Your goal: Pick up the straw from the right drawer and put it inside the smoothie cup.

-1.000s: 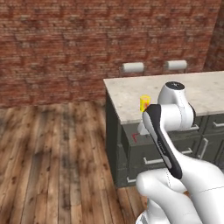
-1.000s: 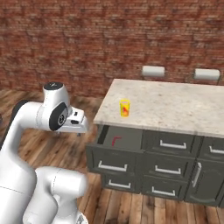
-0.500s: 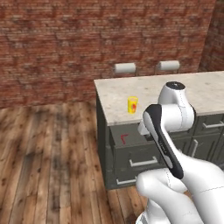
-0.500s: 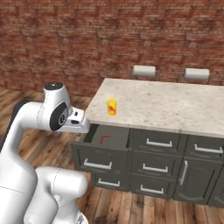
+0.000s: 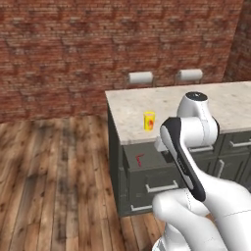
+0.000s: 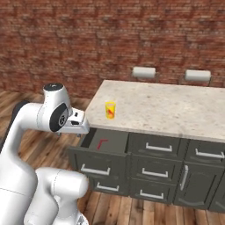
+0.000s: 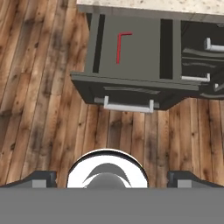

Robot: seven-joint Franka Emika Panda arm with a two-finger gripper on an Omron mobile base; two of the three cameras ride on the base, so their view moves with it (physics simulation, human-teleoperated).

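Top left drawer (image 7: 131,48) pulled fully open w/ straw (image 7: 120,45) flat on its floor, smoothie cup (image 6: 110,110) upright on tabletop (image 6: 167,105) just above, gripper (image 7: 111,177) well back over wood floor, jaws spread, empty, prob. lining up approach.

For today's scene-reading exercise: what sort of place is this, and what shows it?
Most likely a kitchen, a rendered one: a speckled stone counter tops dark grey cabinets, one wide dark grey drawer stands pulled open, and a small yellow tumbler sits on the counter. Brick wall and wood plank floor surround it.
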